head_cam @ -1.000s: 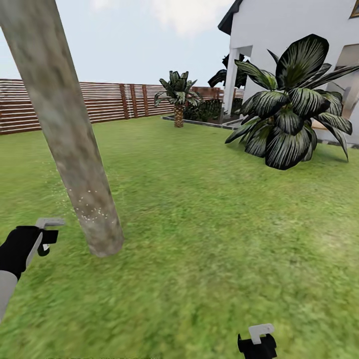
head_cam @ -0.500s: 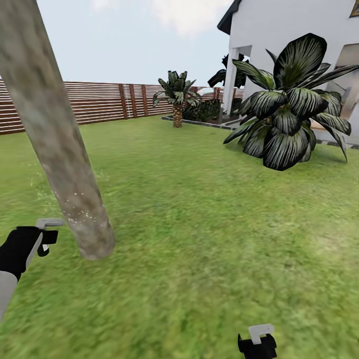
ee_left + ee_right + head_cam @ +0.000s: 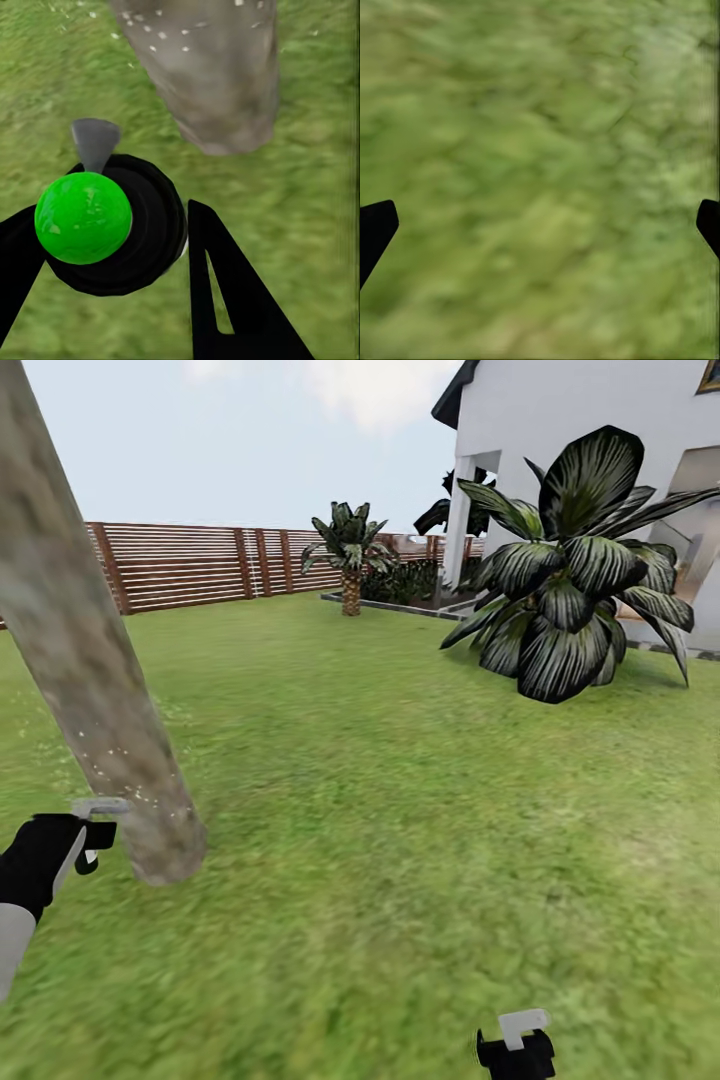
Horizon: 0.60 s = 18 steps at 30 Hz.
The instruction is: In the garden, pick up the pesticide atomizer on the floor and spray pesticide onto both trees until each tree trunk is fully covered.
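Note:
A thick, mottled grey-brown tree trunk point(image 3: 90, 690) leans up from the lawn at the head view's left, with white specks low on its bark. My left gripper point(image 3: 85, 840) sits just beside the trunk's base, shut on the pesticide atomizer point(image 3: 98, 807), whose grey nozzle pokes toward the trunk. In the left wrist view the atomizer point(image 3: 105, 225) shows a green ball on a round black body between my black fingers point(image 3: 225, 300), with the trunk point(image 3: 210, 67) close ahead. My right gripper point(image 3: 520, 1045) hangs low over grass, open with nothing in it point(image 3: 540, 225).
A big fan-leaved palm point(image 3: 570, 590) stands at the right before a white house point(image 3: 560, 420). A smaller palm point(image 3: 350, 555) and a brown slat fence point(image 3: 200, 565) close the far side. Green lawn point(image 3: 400, 810) spreads across the middle.
The whole picture has shifted: the trunk slid left and the fence came further into sight, so the camera moved. Both grippers keep their places in the picture.

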Available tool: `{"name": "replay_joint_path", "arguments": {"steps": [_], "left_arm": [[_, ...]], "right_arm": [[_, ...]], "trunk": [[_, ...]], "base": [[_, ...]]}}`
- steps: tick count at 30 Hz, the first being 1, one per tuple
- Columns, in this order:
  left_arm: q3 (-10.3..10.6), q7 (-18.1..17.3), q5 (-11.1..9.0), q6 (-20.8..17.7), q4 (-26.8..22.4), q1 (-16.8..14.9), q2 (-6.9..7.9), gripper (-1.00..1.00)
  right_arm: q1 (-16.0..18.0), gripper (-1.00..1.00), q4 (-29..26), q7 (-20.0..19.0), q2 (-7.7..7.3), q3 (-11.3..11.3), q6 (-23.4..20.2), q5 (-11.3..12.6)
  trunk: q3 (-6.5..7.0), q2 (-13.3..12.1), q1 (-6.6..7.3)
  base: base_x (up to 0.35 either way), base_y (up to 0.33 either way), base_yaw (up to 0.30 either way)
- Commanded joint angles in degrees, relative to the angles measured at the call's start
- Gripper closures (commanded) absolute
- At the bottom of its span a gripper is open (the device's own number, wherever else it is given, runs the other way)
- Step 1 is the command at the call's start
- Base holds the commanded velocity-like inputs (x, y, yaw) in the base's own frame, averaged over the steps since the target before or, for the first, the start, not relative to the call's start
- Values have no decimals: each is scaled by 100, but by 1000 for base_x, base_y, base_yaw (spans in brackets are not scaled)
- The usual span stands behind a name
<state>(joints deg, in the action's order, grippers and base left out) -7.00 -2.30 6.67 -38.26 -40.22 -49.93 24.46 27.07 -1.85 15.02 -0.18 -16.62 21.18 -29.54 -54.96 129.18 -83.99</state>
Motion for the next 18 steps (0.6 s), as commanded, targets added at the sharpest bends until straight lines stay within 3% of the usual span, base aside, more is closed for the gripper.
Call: {"name": "replay_joint_path", "arguments": {"steps": [1,18], "left_arm": [[-11,-19,54,-29,-6,-1,-8,100],[-3,-7,62,-23,-4,10,-2,100]], "right_arm": [[2,-100,9,19,0,-43,18,-60],[3,-100,9,23,0,-43,18,-67]], "trunk": [[-5,2,0],[-5,2,0]], "base": [[94,-275,0],[127,-274,14]]}}
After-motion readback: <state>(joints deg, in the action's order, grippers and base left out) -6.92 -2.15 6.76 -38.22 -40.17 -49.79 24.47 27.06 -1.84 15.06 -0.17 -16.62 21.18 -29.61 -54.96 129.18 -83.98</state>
